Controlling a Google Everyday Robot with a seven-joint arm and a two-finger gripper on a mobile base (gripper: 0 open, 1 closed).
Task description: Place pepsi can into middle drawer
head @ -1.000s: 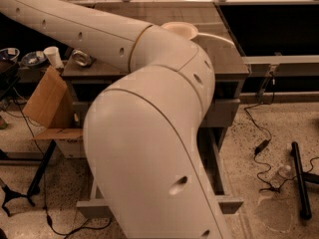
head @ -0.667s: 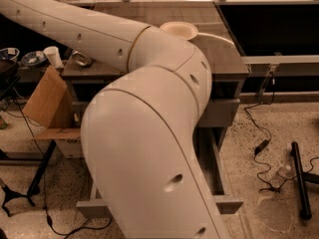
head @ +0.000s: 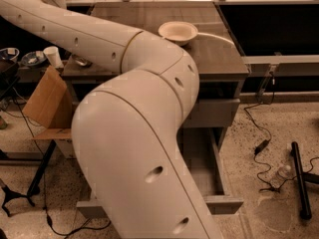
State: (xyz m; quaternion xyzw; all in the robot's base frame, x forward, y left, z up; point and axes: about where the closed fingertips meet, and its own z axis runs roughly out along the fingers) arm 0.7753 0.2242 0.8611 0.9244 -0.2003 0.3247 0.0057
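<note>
My white arm (head: 134,133) fills most of the camera view, bending from the top left down to the bottom centre. The gripper is out of view, hidden beyond the arm. The pepsi can shows at the counter's left edge, partly behind the arm. The middle drawer (head: 202,166) stands pulled open under the counter, and its plain grey inside and front panel (head: 224,204) show to the right of the arm. Most of its inside is hidden behind the arm. The upper drawer front (head: 214,112) is shut above it.
A white bowl (head: 178,32) sits on the grey countertop (head: 219,59). A white cup (head: 52,56) and small dishes (head: 31,59) stand at the left. A cardboard box (head: 47,101) leans left of the cabinet. Cables (head: 259,146) and a black bar (head: 299,178) lie on the floor at right.
The arm has shifted a little to the left, uncovering more of the bowl and of the open drawer's right side.
</note>
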